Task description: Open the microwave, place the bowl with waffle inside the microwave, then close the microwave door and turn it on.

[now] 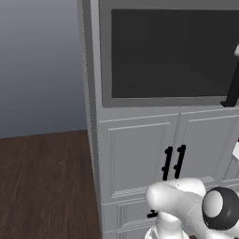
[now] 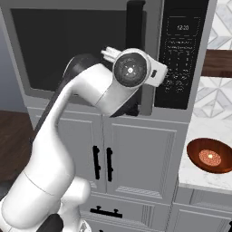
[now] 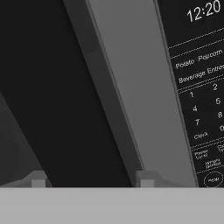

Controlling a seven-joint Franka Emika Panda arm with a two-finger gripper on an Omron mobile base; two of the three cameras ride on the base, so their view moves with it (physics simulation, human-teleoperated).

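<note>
The microwave [image 2: 113, 50] is built in above grey cabinets, and its door [image 1: 168, 53] of dark glass is closed. In the hand view my gripper [image 3: 92, 180] has the thick black vertical handle [image 3: 65, 109] between its two fingertips, which sit against the handle's sides. From the right base view my hand [image 2: 131, 68] covers the middle of that handle [image 2: 136, 13]. The bowl [image 2: 210, 156], dark brown with a round waffle in it, rests on the counter to the right of the microwave.
The keypad and clock panel [image 2: 181, 50] lies right of the handle. Grey cabinet doors with small black handles [image 2: 103, 163] stand below the microwave. The pale counter [image 2: 199, 131] runs to the right, with dark wood floor [image 1: 42, 182] on the left.
</note>
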